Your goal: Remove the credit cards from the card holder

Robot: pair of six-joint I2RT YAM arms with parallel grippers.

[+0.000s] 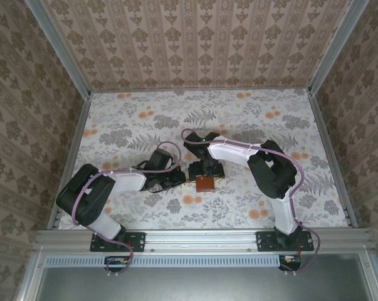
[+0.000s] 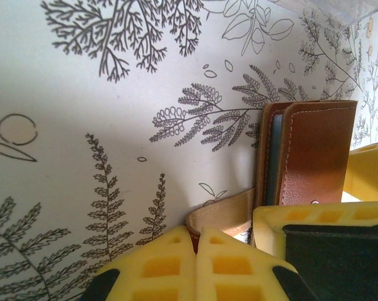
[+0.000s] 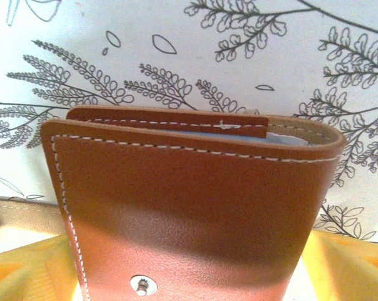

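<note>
The card holder (image 1: 205,182), a reddish-brown leather wallet with white stitching, is folded almost closed at the middle of the table. In the right wrist view its outer face (image 3: 189,207) carries a metal snap stud (image 3: 143,285). A pale blue-grey strip shows between the covers. The credit cards are hidden inside. My left gripper (image 2: 198,241) is shut on the holder's tan side tab (image 2: 223,213). My right gripper (image 3: 189,276) is open and straddles the holder. Its yellow fingers (image 3: 351,263) stand on either side, and a sliver of table shows beside the right one.
The floral table cover (image 1: 239,119) stretches behind and to both sides of the arms. Metal rails (image 1: 73,157) and wallpapered walls close the table in on three sides. The two grippers (image 1: 179,177) meet close together at the holder.
</note>
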